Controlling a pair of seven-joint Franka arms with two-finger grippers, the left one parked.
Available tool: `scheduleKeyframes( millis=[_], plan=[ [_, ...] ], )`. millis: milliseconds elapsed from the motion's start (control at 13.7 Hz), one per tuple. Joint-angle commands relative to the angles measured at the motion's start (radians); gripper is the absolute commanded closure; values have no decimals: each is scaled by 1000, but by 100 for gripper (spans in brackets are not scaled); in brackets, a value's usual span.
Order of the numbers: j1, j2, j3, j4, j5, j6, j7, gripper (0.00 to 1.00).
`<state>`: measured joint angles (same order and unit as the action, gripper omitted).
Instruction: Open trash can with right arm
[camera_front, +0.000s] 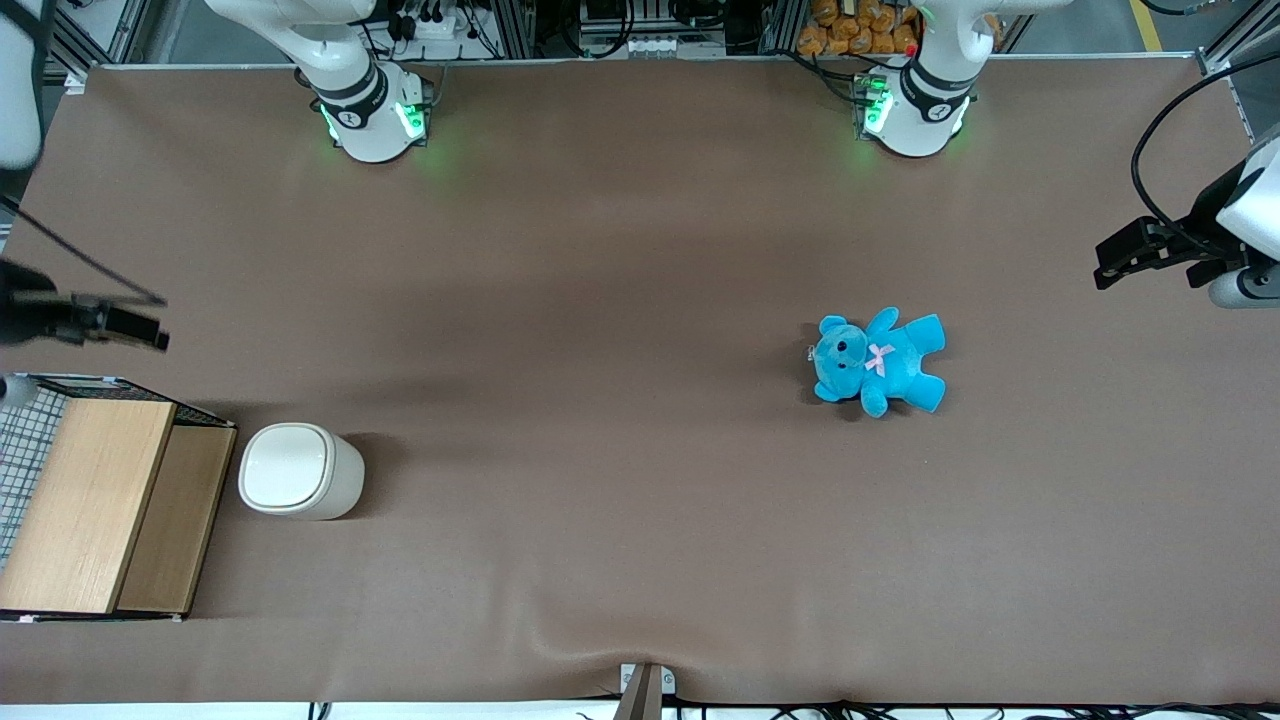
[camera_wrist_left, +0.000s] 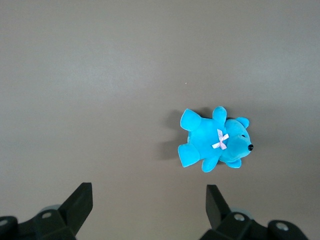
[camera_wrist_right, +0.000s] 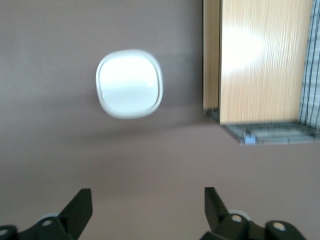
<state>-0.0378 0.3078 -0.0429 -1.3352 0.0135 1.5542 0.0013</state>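
Note:
The trash can (camera_front: 298, 470) is a small cream-white bin with a flat rounded lid. The lid lies shut. It stands on the brown table next to a wooden box, toward the working arm's end. It also shows from above in the right wrist view (camera_wrist_right: 129, 83). My right gripper (camera_front: 150, 332) hangs high above the table, farther from the front camera than the can and apart from it. In the right wrist view the gripper (camera_wrist_right: 147, 197) is open wide and empty, with only bare table between its fingers.
A wooden box with wire mesh (camera_front: 90, 500) stands beside the can at the table's edge and shows in the right wrist view (camera_wrist_right: 265, 60). A blue teddy bear (camera_front: 880, 362) lies toward the parked arm's end and shows in the left wrist view (camera_wrist_left: 215, 140).

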Motion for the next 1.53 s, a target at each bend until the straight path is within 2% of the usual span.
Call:
scheduleKeyframes(
  millis=[0,219,656,1021,1458],
  plan=[
    [-25,60,8,28,-10,85,-73,28],
    [-28,120,9,28,0,164,-101,98],
    [-17,209,11,24,-4,262,-104,100],
    [24,258,11,5,-6,264,-96,100],
    [13,310,11,-9,-7,302,-95,100]
  ],
)
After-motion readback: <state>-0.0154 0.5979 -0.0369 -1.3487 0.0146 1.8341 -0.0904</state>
